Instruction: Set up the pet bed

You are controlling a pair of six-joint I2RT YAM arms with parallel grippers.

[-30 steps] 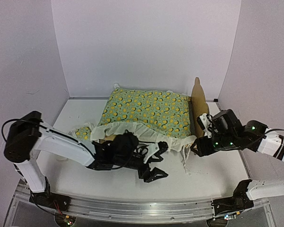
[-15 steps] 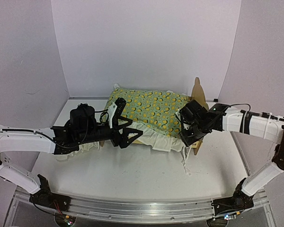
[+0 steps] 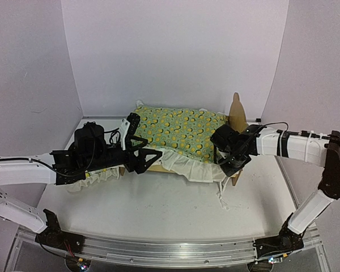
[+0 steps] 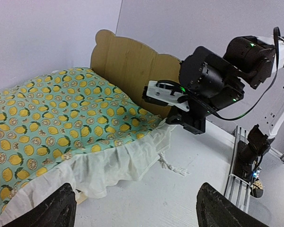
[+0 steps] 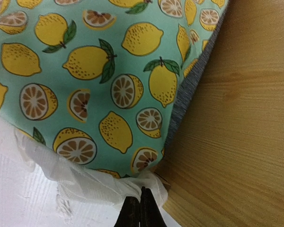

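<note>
Currently, pet bed (image 3: pixel 236 110): 12 o'clock on the bench (image 3: pixel 175 209), headboard at its 3 o'clock end.
Quilt (image 3: pixel 175 131): spread over the bed.
Left jaws: wide apart, near the bed's 8 o'clock corner.
Right jaws: together, pinching the quilt's white ruffle beside the headboard.

Robot lab booth: plain white walls (image 3: pixel 175 51), aluminium rail (image 3: pixel 158 249).

Lemon-print quilt (image 5: pixel 85 71) fills upper left, with its white ruffle (image 5: pixel 80 182) along the lower edge over the white table (image 5: pixel 14 198). The pet bed (image 5: pixel 241 118) shows as a plywood headboard at right. A grey base panel (image 5: pixel 185 97) edge sits between quilt and wood. Right end effector (image 5: pixel 140 210) tips are pressed together, touching the ruffle corner; can't tell if cloth is pinched.
</note>
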